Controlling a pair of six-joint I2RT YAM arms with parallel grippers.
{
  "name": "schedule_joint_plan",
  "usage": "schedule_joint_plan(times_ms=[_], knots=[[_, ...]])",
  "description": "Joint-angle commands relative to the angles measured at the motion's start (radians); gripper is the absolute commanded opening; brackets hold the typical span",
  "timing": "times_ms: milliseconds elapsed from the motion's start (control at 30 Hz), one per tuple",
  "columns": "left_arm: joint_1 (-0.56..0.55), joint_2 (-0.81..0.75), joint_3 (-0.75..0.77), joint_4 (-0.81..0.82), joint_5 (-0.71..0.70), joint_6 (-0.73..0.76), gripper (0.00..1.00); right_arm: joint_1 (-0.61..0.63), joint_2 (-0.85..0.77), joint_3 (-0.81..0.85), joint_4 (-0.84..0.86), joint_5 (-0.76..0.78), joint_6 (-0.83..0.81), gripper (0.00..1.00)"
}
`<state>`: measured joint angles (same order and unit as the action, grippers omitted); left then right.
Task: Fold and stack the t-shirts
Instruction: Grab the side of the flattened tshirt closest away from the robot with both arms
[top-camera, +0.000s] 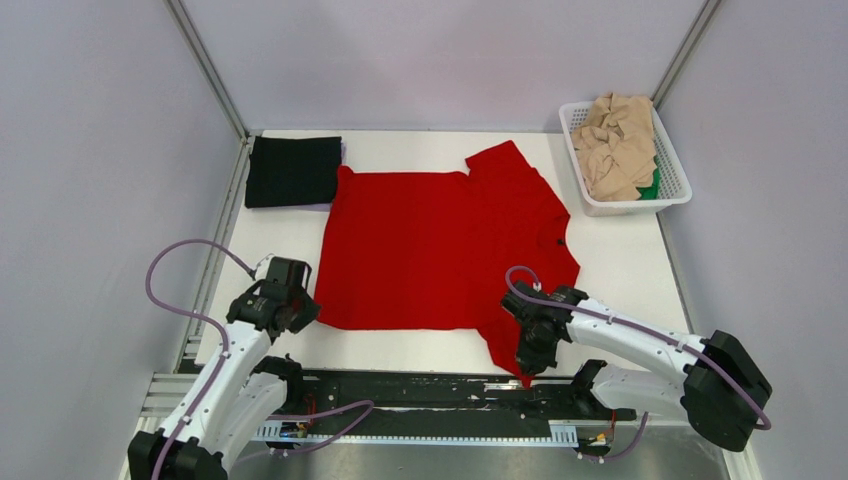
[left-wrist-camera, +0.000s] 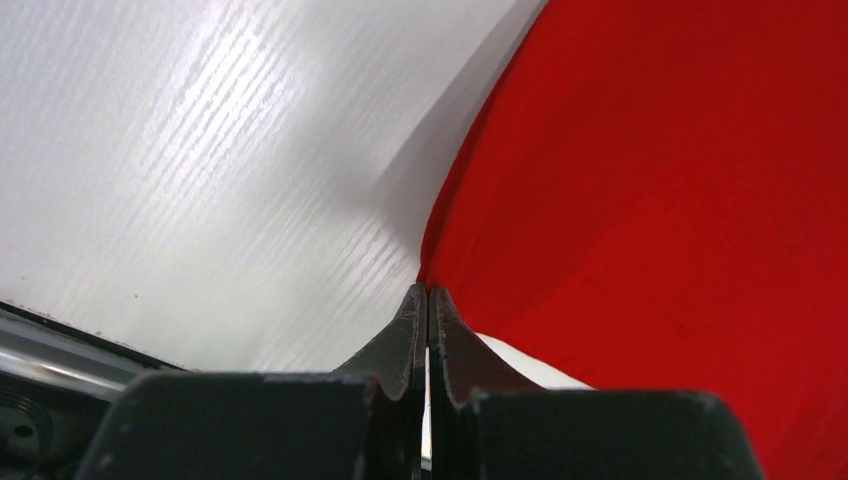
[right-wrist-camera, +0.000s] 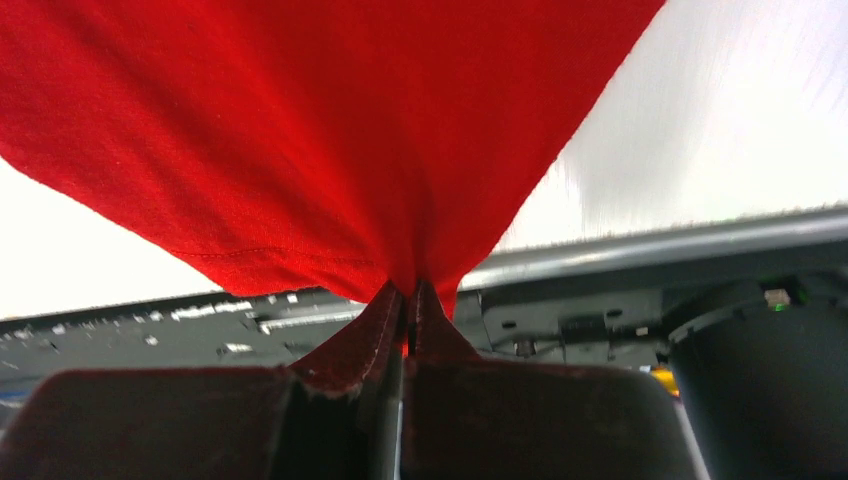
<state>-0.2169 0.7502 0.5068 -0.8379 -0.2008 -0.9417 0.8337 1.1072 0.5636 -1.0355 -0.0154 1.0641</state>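
This is a robot lab's test cell: a white counter (top-camera: 620, 260) boxed in by plain pale walls (top-camera: 100, 150) and bare metal posts (top-camera: 205, 65), with a left arm (top-camera: 225, 365) and a right arm (top-camera: 640, 335), both trailing purple cables (top-camera: 165, 290), bolted to a black rail (top-camera: 440, 395) along its near edge.

White table (top-camera: 620, 255), white plastic lattice basket (top-camera: 640, 207) sat at its two o'clock corner, black rail (top-camera: 450, 395) ran along the six o'clock edge, grey walls (top-camera: 100, 150) stood around.
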Motion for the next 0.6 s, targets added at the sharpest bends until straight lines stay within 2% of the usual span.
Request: schedule_joint_plan(times_ms=[0, 200, 367, 567], knots=[[-0.007, -0.060, -0.029, -0.068, 0.071, -0.047, 0.00, 0.064, -0.052, -0.025, -0.086, -0.099, 0.085, 0.00], [-0.013, -0.100, -0.025, -0.075, 0.093, -0.058, 0.00, 0.094, -0.107, -0.010, -0.087, -0.075, 0.111, 0.00], [-0.013, -0.116, -0.008, -0.033, 0.112, -0.049, 0.00, 0.072, -0.120, 0.051, -0.055, 0.071, 0.129, 0.00], [-0.012, -0.084, 0.023, 0.061, 0.107, -0.051, 0.00, -0.005, -0.160, 0.131, 0.021, 0.195, 0.051, 0.00]])
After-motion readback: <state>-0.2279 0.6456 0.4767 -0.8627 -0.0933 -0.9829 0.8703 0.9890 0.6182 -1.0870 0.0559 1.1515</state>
